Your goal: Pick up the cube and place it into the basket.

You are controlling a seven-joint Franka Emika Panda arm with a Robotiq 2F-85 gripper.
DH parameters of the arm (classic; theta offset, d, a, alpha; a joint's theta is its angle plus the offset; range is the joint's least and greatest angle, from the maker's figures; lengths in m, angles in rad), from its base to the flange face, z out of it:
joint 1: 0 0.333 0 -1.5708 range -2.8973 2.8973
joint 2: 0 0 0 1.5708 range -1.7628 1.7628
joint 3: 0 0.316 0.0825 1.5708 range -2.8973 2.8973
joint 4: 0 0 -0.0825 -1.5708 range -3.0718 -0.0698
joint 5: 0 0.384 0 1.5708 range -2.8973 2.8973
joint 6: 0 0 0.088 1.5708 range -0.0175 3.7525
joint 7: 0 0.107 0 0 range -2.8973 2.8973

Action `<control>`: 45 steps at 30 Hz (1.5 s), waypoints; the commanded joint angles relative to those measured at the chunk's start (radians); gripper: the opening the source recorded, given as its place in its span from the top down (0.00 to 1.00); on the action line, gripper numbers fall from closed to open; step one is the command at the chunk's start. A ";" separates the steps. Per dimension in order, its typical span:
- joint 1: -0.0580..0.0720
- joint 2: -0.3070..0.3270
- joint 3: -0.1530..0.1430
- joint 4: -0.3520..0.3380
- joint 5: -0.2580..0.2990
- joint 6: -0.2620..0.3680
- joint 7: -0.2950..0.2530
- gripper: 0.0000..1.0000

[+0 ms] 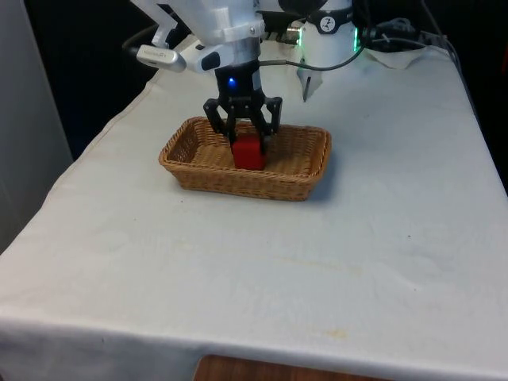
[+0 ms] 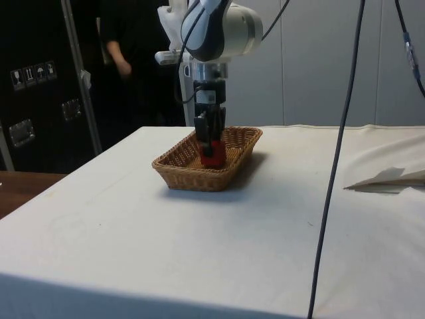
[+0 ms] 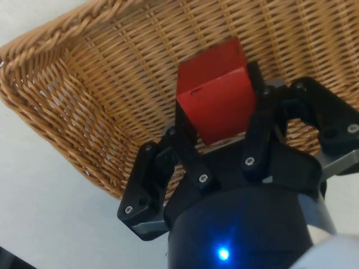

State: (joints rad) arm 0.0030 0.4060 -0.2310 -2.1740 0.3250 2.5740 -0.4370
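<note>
Wicker makes up the basket [image 1: 295, 171], a shallow rectangular tray of tan woven cane with a braided rim and sloping, ribbed walls; its open weave shows plainly in the wrist view [image 3: 67, 106]. It sits on the table [image 1: 262, 270], whose white cloth lies smooth with faint creases.

Inside the basket is the cube [image 1: 248, 152], a red block with flat matte faces and crisp edges, one small dark mark visible on a face in the wrist view [image 3: 216, 103]. It sits in the middle part of the basket, nearer the basket's wall on the robot's side than the opposite one, and appears low over or on the woven floor; whether it touches the floor I cannot tell.

The gripper [image 1: 243, 135], black and angular with jointed linkages held by small screws, reaches straight down into the basket. Its jaws pinch the cube, one finger pressed against each of two opposite faces [image 3: 217, 120]. From the side view the gripper [image 2: 210, 143] and the cube [image 2: 212, 157] stand within the basket's [image 2: 192, 178] walls, the cube's top roughly level with the rim.

Behind the table in the side view, a person [image 2: 123, 63] in dark clothing stands beyond the basket, before dark cabinets.
</note>
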 commanded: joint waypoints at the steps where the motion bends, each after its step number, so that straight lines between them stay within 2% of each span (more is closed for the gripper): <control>1: 0.001 -0.002 0.000 -0.005 -0.001 0.011 0.000 0.90; 5: 0.000 0.000 0.000 0.000 0.000 0.000 0.000 0.53; 6: 0.000 -0.003 0.001 -0.006 0.001 0.011 -0.002 0.53; 8: 0.000 -0.004 0.001 -0.006 0.002 0.011 -0.002 0.33; 9: 0.000 -0.004 0.001 -0.006 0.002 0.011 -0.003 0.14; 10: 0.000 -0.004 0.002 -0.006 0.003 0.011 -0.003 0.04; 11: 0.000 -0.004 0.002 -0.006 0.003 0.011 -0.003 0.00; 18: 0.000 -0.004 0.002 -0.006 0.003 0.011 -0.003 0.00; 24: 0.006 -0.050 -0.012 -0.006 -0.013 -0.026 0.018 0.00; 25: 0.000 -0.038 -0.003 -0.001 0.000 -0.016 0.005 0.00; 26: 0.006 -0.056 -0.013 -0.006 -0.015 -0.031 0.020 0.00; 28: 0.007 -0.076 -0.016 -0.004 -0.019 -0.049 0.026 0.00; 33: 0.007 -0.109 -0.020 -0.002 -0.027 -0.074 0.037 0.00; 34: 0.000 -0.102 -0.010 -0.001 -0.008 -0.065 0.020 0.00; 35: 0.006 -0.116 -0.020 -0.002 -0.029 -0.080 0.040 0.00; 42: 0.005 -0.175 -0.024 0.004 -0.041 -0.126 0.057 0.00; 43: 0.000 -0.173 -0.017 0.002 -0.020 -0.117 0.038 0.00; 45: 0.004 -0.187 -0.025 0.006 -0.043 -0.135 0.060 0.00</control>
State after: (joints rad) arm 0.0030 0.2200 -0.2490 -2.1700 0.3040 2.4490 -0.3960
